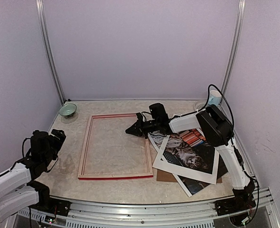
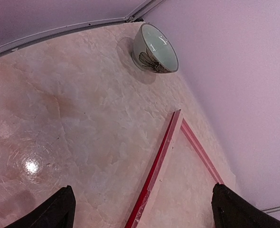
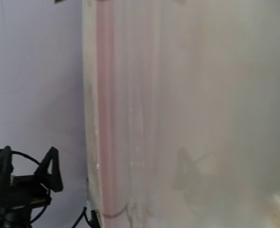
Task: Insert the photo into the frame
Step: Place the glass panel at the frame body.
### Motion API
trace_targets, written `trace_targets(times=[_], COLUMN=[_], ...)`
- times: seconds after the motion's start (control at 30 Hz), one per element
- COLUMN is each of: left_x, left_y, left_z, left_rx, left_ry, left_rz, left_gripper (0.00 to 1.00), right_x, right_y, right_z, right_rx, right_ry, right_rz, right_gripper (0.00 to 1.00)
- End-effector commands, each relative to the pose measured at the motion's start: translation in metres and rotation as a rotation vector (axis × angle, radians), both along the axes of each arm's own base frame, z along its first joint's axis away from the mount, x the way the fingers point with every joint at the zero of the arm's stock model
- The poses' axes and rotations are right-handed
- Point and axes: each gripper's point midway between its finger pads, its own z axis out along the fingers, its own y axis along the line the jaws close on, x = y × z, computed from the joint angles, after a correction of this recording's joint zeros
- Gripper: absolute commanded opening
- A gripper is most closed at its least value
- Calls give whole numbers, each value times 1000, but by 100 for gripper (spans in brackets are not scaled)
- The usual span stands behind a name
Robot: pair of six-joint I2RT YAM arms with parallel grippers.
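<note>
1. The frame (image 1: 85, 151) is lying flat mid-table w/ pale wood back facing up, thin red edges showing, opening unfilled.
2. The photo (image 1: 187, 151), a cat-on-books print w/ dark bkgd, is lying face up and skewed, just R of the frame, partly under a white card mat (image 1: 162, 159).

Right wrist: frame (image 3: 107, 118) a close blur, edges cut off. Top view: photo (image 1: 190, 149) mostly under mat (image 1: 182, 172); board (image 1: 161, 175) nearly hidden. Left wrist: frame runs off bottom edge, bowl (image 2: 154, 50) pattern visible.
</note>
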Motion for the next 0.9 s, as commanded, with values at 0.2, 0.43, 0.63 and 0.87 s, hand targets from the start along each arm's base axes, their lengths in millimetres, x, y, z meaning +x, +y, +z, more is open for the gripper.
trace_targets(times=[0.2, 0.43, 0.63, 0.87], left_x=[0, 0, 1, 1], left_y=[-1, 0, -1, -1], left_z=[-1, -1, -2, -3], left_rx=[8, 6, 6, 5], left_ry=[-5, -7, -5, 0], left_rz=[-10, -7, -8, -12], left_gripper=[99, 99, 99, 99], right_x=[7, 3, 0, -1], right_y=[-5, -10, -10, -11], right_z=[19, 23, 24, 23], right_rx=[-3, -21, -15, -17], right_ry=[-69, -69, -66, -63], right_rz=[-12, -12, -5, -4], right_gripper=[0, 0, 0, 0])
